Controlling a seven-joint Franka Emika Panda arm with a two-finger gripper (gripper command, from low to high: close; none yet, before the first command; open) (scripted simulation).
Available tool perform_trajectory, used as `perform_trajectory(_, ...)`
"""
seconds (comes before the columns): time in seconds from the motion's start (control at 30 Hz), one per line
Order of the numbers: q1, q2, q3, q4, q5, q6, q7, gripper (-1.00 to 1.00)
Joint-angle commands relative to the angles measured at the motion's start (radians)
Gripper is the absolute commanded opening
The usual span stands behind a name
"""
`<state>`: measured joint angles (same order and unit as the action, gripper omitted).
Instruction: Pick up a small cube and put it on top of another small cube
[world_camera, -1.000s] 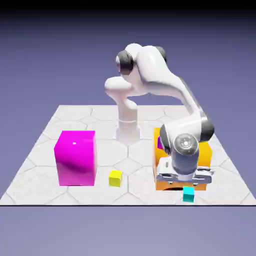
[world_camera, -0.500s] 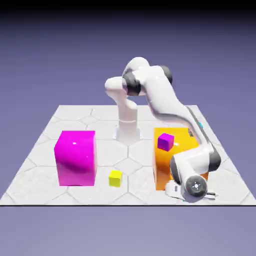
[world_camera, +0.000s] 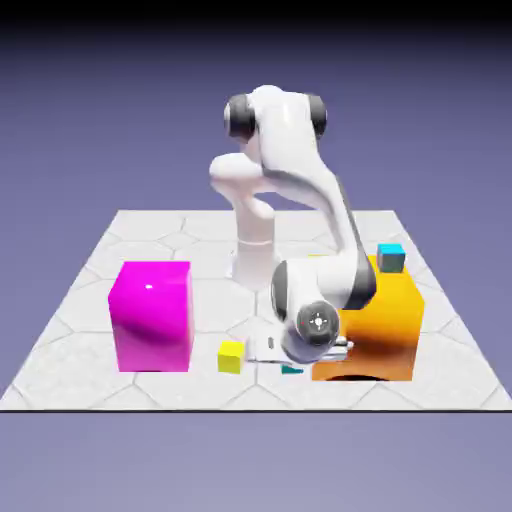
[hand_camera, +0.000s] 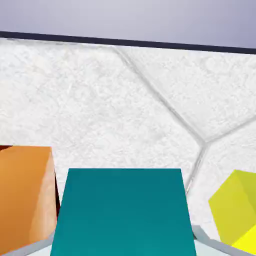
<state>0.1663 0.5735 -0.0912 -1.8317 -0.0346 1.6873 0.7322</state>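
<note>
Gripper (world_camera: 288, 362): clamped on the cyan cube (hand_camera: 122, 212), now shifted from the orange block's (world_camera: 385, 325) front corner.
Cyan cube: at 3 o'clock of the yellow cube (world_camera: 231, 357), near.
Purple cube: now hidden.

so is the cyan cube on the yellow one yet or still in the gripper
Not on it: the cyan cube fills the hand view between the gripper's tips, with the yellow cube beside it.

Exterior view overlooks the whole table (world_camera: 90, 300) from above; hand view skims its surface closely.
</note>
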Motion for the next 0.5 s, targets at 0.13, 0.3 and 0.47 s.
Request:
perform_trajectory(0.13,-0.018,-0.127,-0.083,-0.181,-0.101,0.04,-0.176,-1.0)
perform_trajectory(0.3,-0.029,-0.099,-0.092,-0.288,-0.114,0.174,-0.182,-1.0)
perform_trajectory(0.47,-0.025,-0.114,-0.091,-0.251,-0.112,0.121,-0.185,1.0)
